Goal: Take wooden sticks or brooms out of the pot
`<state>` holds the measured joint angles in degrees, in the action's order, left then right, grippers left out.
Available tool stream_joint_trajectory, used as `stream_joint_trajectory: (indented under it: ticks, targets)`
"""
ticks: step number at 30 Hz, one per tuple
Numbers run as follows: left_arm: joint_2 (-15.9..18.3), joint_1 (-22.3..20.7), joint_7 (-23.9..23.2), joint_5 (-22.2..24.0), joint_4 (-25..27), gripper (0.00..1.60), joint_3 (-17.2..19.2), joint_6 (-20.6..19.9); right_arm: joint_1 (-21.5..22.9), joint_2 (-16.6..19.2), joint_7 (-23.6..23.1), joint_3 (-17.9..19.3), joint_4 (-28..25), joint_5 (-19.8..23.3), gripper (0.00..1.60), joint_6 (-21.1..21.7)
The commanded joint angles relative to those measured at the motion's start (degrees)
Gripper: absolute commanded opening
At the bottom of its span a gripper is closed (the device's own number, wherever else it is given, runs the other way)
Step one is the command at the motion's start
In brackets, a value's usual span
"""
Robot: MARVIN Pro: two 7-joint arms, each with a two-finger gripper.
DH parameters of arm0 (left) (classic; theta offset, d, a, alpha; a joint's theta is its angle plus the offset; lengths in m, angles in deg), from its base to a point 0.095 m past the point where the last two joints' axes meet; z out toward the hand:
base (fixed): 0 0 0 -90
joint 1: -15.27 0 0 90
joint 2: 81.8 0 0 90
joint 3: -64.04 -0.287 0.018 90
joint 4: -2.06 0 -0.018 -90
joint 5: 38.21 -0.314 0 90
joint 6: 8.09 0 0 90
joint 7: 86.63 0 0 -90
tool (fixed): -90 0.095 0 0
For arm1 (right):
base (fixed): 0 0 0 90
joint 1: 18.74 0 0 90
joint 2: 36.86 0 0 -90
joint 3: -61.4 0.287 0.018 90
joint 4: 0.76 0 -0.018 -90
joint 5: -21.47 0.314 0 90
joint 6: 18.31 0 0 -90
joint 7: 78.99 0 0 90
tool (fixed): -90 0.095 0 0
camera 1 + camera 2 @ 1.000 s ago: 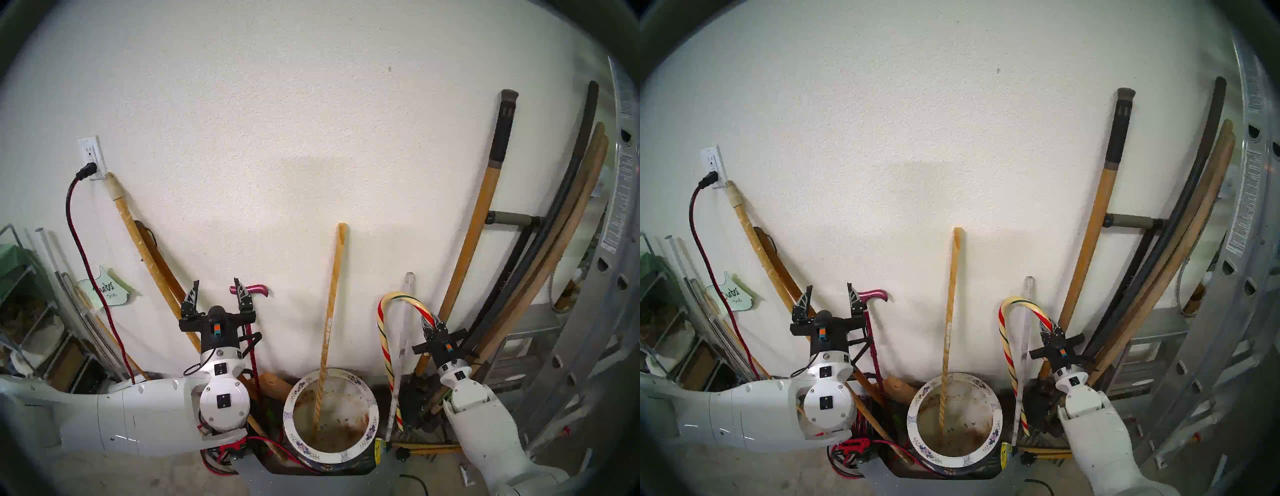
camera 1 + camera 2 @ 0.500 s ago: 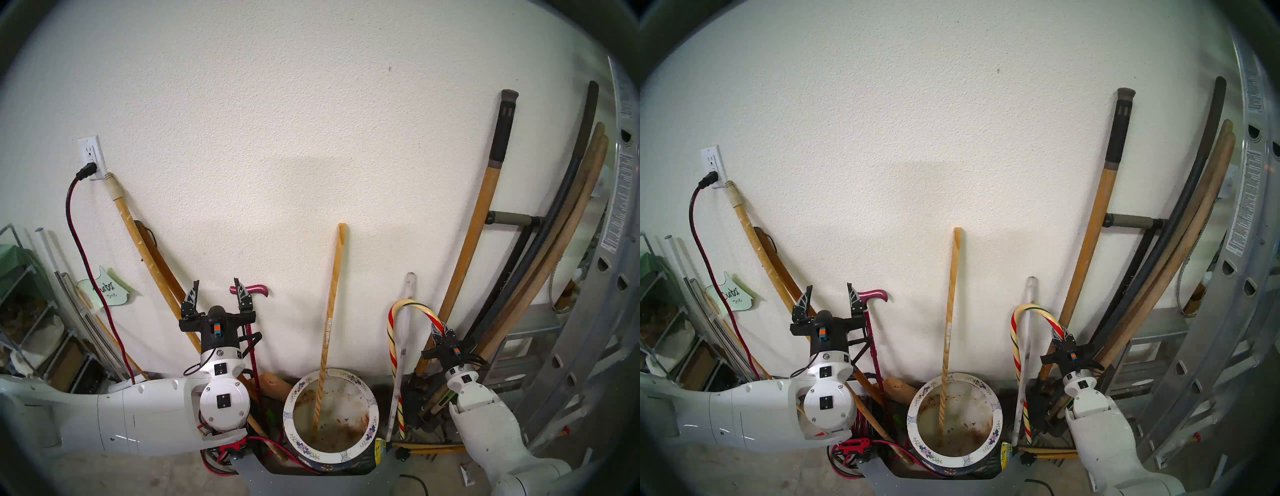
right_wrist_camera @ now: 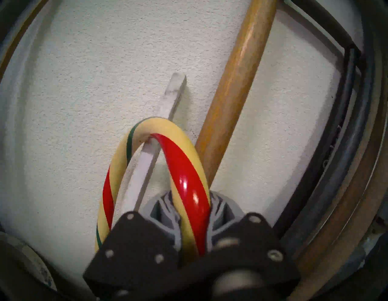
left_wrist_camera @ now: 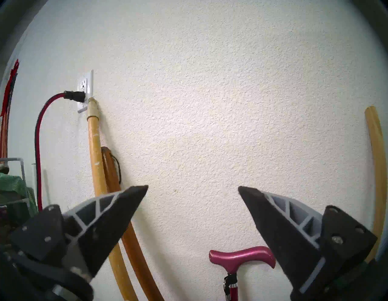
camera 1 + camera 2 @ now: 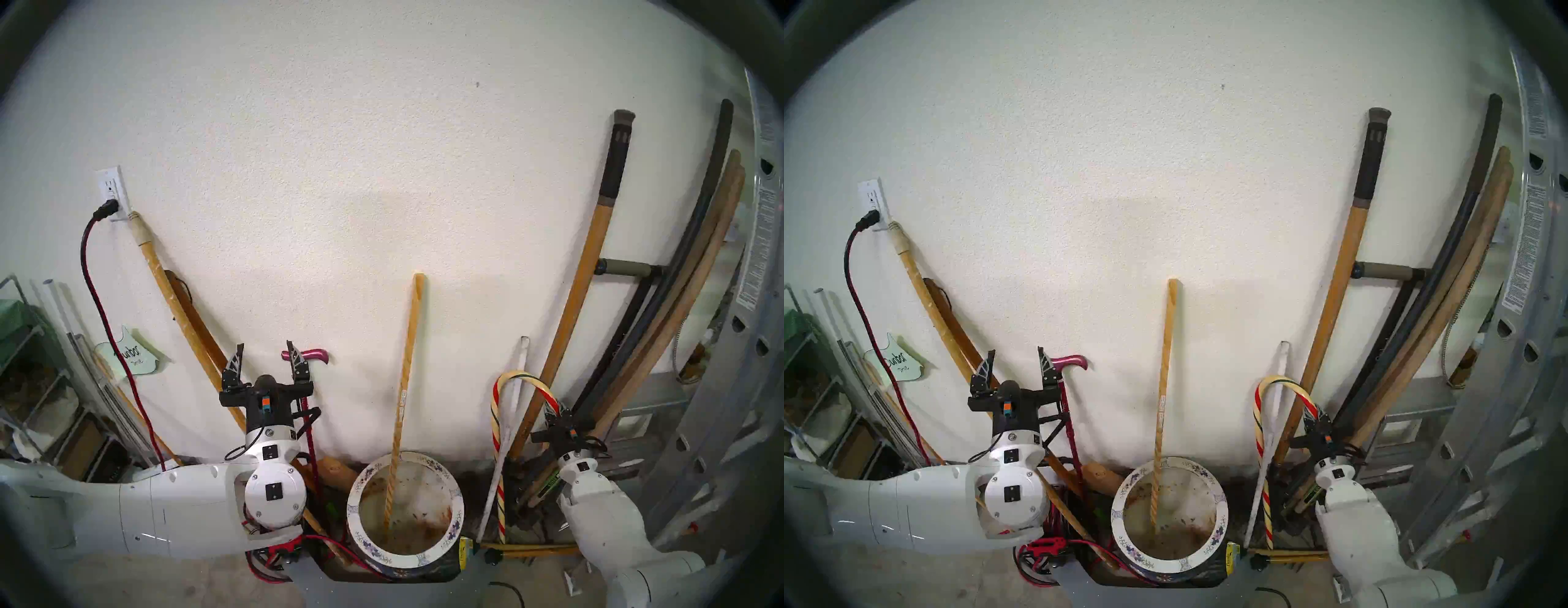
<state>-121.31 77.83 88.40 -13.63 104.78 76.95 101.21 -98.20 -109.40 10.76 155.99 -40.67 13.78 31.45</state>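
The striped cane (image 5: pixel 499 458) stands outside the pot (image 5: pixel 405 562), to its right, beside a grey-white slat (image 5: pixel 507 429). The right gripper (image 3: pixel 190 210) jaws grip its hook. A yellow pole (image 5: pixel 401 407) remains in the pot. The left gripper (image 5: pixel 266 361) jaws gape open, empty.

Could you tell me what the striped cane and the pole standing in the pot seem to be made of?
Striped cane: glossy, probably plastic or lacquered; sharp highlights on the red stripe.
Pole in the pot: bare pale wood; visible grain, matte.
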Motion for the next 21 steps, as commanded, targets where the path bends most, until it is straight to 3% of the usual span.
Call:
stream_joint_trajectory:
  ticks: [1,6,18,21]
  targets:
    - [-0.1,-0.1,0.0,-0.1,0.0,1.60,0.1,0.0,1.4,-0.2,0.2,-0.4,0.7,-0.5,0.95,-0.9]
    - [-0.1,-0.1,0.0,-0.1,0.0,1.60,0.1,0.0,2.4,0.0,0.7,-0.7,2.5,-1.1,1.60,-1.3]
    - [-0.1,-0.1,0.0,-0.1,0.0,1.60,0.1,0.0,4.1,0.1,0.2,-0.8,5.1,-1.5,1.60,-2.4]
    - [-0.1,-0.1,0.0,-0.1,0.0,1.60,0.1,0.0,3.1,0.3,-2.6,-1.2,3.3,-0.9,1.60,-3.0]
